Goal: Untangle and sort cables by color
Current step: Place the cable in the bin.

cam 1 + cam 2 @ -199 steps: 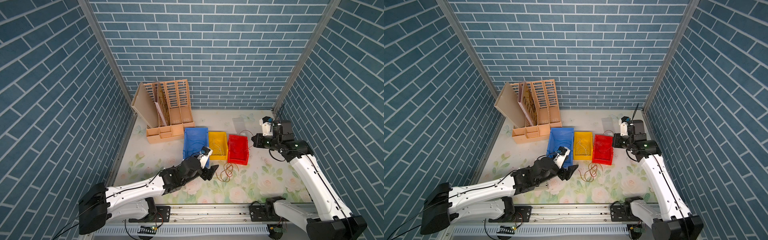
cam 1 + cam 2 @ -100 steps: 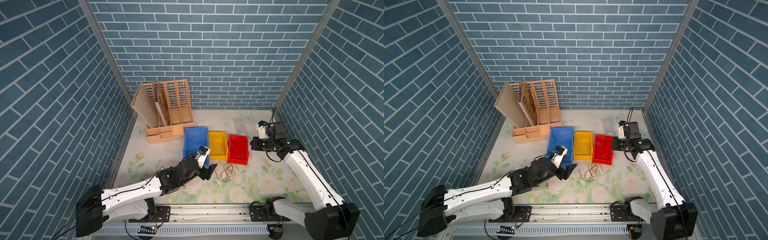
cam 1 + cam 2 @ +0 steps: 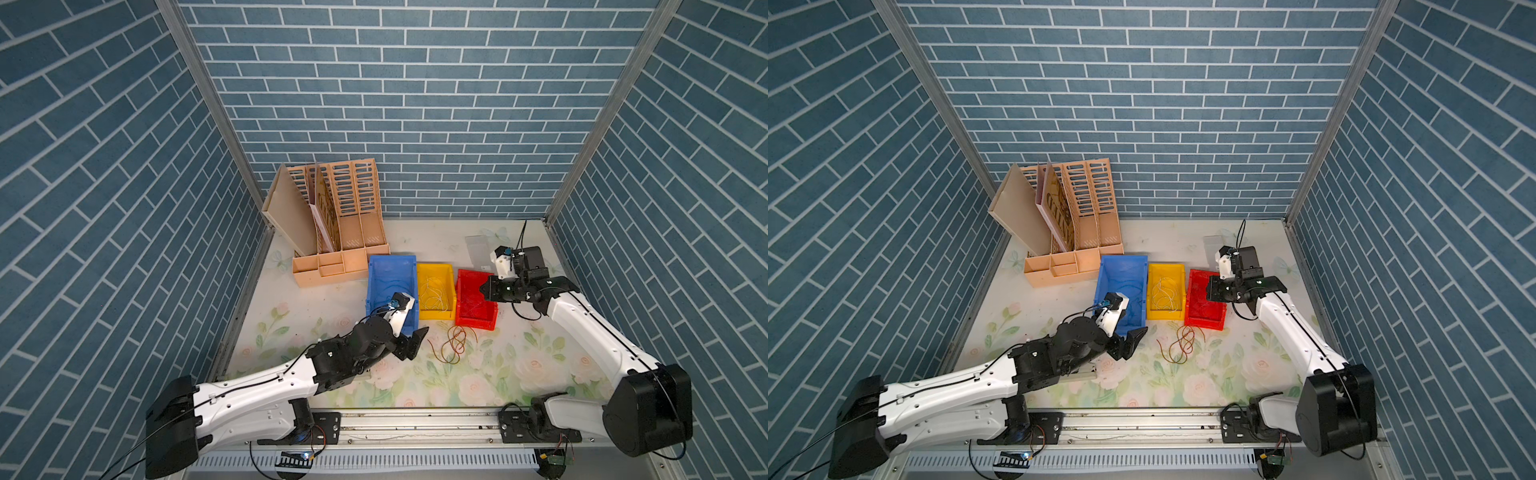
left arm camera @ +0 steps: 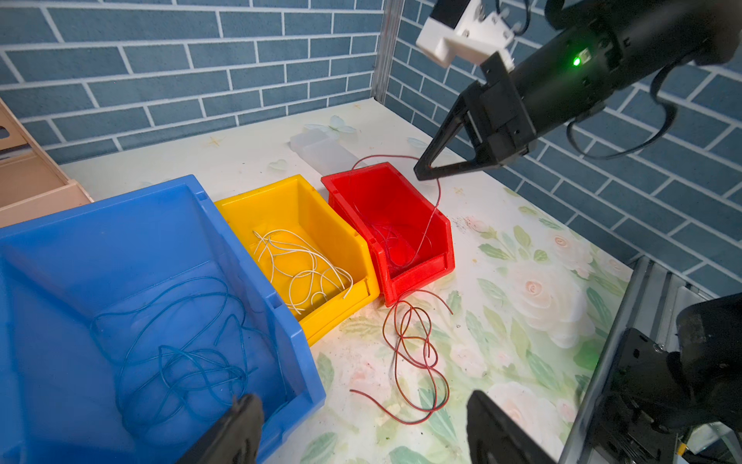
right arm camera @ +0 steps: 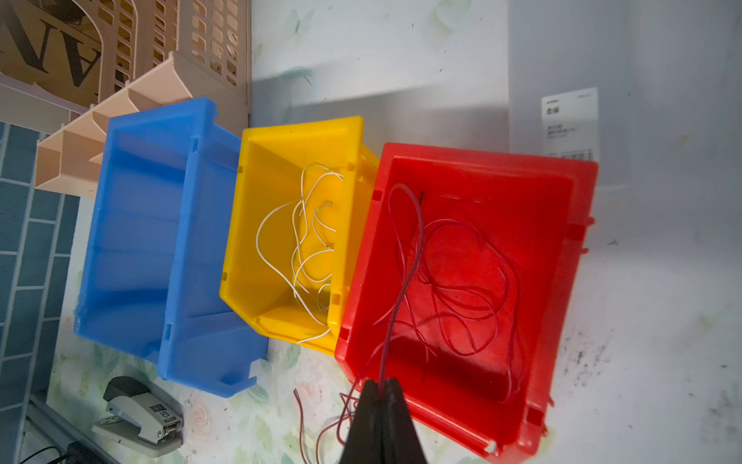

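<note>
Three bins stand in a row touching side by side on the floral table [image 3: 519, 365]: blue bin [image 3: 390, 266], yellow bin [image 3: 434, 269], red bin [image 3: 473, 275]. A peach file organizer [image 3: 336, 232] stands just behind the blue bin.

Cables, by location:
- Blue cables [image 4: 180, 353] lie coiled on the floor of the blue bin.
- Whitish cables [image 4: 305, 265] lie looped in the yellow bin.
- Red cables [image 5: 461, 289] lie tangled in the red bin.
- Loose red-brown cables [image 4: 413, 345] lie in a knotted loop on the table, just in front of the red and yellow bins and outside all three.

Right gripper [image 4: 421, 170]: positioned above the red bin, near its far right rim. The jaws are pressed together on one red strand [image 4: 437, 201]. The strand arcs from the tips over the rim and drops into the red bin, where it joins the tangle.

Left gripper [image 3: 413, 343]: high over the table at the near right corner of the blue bin. The jaws are spread wide with nothing between them. In the left wrist view one fingertip [image 4: 241, 422] sits in front of the blue bin's corner and the other is over bare table. The loose red-brown loop lies ahead of them, apart from both.

Other items: a stapler [image 5: 140, 413] on the table near the blue bin's front, and a clear labelled box [image 5: 570, 124] beyond the red bin.
</note>
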Controlling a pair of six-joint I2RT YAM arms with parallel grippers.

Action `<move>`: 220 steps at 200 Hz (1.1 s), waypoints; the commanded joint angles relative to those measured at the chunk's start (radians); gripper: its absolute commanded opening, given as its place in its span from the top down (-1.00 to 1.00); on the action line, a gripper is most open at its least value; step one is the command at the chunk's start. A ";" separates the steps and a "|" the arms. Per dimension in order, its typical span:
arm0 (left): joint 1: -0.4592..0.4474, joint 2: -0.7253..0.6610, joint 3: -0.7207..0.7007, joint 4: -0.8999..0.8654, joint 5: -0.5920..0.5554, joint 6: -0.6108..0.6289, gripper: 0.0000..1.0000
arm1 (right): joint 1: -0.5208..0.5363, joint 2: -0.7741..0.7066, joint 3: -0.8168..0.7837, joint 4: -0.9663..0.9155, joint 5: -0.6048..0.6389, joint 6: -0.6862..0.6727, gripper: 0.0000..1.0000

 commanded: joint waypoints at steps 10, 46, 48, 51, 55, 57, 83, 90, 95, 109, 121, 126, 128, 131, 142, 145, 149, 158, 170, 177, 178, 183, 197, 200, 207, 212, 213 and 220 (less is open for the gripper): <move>-0.004 -0.031 -0.019 -0.024 -0.024 -0.014 -0.67 | 0.002 0.020 -0.034 0.116 -0.069 0.041 1.00; -0.003 -0.032 -0.019 -0.027 -0.026 -0.017 -0.68 | -0.002 0.033 -0.062 0.097 0.003 0.000 1.00; -0.003 -0.032 -0.020 -0.027 -0.024 -0.017 -0.68 | -0.003 0.032 -0.063 0.094 0.008 -0.003 1.00; -0.004 -0.031 -0.019 -0.027 -0.024 -0.019 -0.68 | -0.005 0.033 -0.065 0.092 0.017 -0.007 1.00; -0.004 -0.031 -0.020 -0.027 -0.023 -0.019 -0.68 | -0.005 0.032 -0.066 0.086 0.029 -0.013 1.00; -0.003 -0.030 -0.019 -0.027 -0.022 -0.019 -0.68 | -0.007 0.031 -0.066 0.085 0.035 -0.016 1.00; -0.004 -0.025 -0.025 -0.019 -0.016 -0.020 -0.69 | -0.019 0.022 -0.080 0.063 0.097 -0.042 1.00; -0.004 -0.025 -0.024 -0.016 -0.016 -0.021 -0.69 | -0.024 0.024 -0.082 0.060 0.105 -0.047 1.00; -0.004 -0.021 -0.025 -0.015 -0.015 -0.023 -0.69 | -0.026 0.026 -0.085 0.060 0.109 -0.051 1.00; -0.003 -0.015 -0.023 -0.011 -0.009 -0.022 -0.70 | -0.029 0.037 -0.086 0.063 0.112 -0.058 0.92; -0.003 -0.012 -0.022 -0.010 -0.006 -0.023 -0.70 | -0.031 0.051 -0.085 0.068 0.112 -0.064 0.86; -0.004 -0.011 -0.022 -0.010 -0.004 -0.025 -0.71 | -0.032 0.057 -0.084 0.069 0.113 -0.066 0.84; -0.004 -0.011 -0.022 -0.010 -0.004 -0.025 -0.70 | -0.032 0.060 -0.083 0.070 0.113 -0.067 0.82; -0.003 -0.009 -0.021 -0.009 -0.003 -0.026 -0.71 | -0.032 0.065 -0.081 0.070 0.114 -0.067 0.81; -0.004 -0.009 -0.021 -0.008 -0.001 -0.029 -0.70 | -0.034 0.077 -0.068 0.067 0.112 -0.070 0.73; -0.004 -0.009 -0.021 -0.008 -0.001 -0.029 -0.70 | -0.035 0.080 -0.066 0.066 0.111 -0.072 0.69; -0.004 -0.008 -0.021 -0.008 -0.001 -0.030 -0.71 | -0.035 0.082 -0.061 0.065 0.108 -0.072 0.63; -0.003 -0.008 -0.023 -0.008 0.000 -0.031 -0.71 | -0.034 0.080 -0.052 0.062 0.103 -0.072 0.53; -0.004 -0.009 -0.024 -0.007 0.001 -0.031 -0.72 | -0.036 0.069 -0.046 0.057 0.101 -0.070 0.42; -0.003 -0.008 -0.026 -0.006 0.002 -0.031 -0.72 | -0.036 0.060 -0.041 0.050 0.101 -0.069 0.37; -0.003 -0.008 -0.026 -0.005 0.002 -0.032 -0.72 | -0.036 0.058 -0.040 0.048 0.100 -0.070 0.36; -0.003 -0.006 -0.026 -0.005 0.003 -0.031 -0.73 | -0.036 0.051 -0.035 0.041 0.100 -0.069 0.33; -0.003 -0.003 -0.027 -0.003 0.005 -0.032 -0.76 | -0.035 0.022 -0.021 0.018 0.098 -0.071 0.23; -0.004 -0.003 -0.028 -0.001 0.007 -0.032 -0.76 | -0.036 0.015 -0.018 0.012 0.098 -0.072 0.21; -0.005 -0.001 -0.027 0.003 0.008 -0.033 -0.76 | -0.035 -0.003 -0.010 0.001 0.096 -0.072 0.16; -0.004 -0.001 -0.027 0.006 0.010 -0.033 -0.76 | -0.035 -0.016 -0.005 -0.008 0.092 -0.072 0.14; -0.005 0.000 -0.027 0.006 0.010 -0.033 -0.76 | -0.035 -0.019 -0.005 -0.010 0.090 -0.072 0.14; -0.004 0.001 -0.028 0.011 0.011 -0.033 -0.76 | -0.036 -0.035 0.000 -0.023 0.078 -0.073 0.11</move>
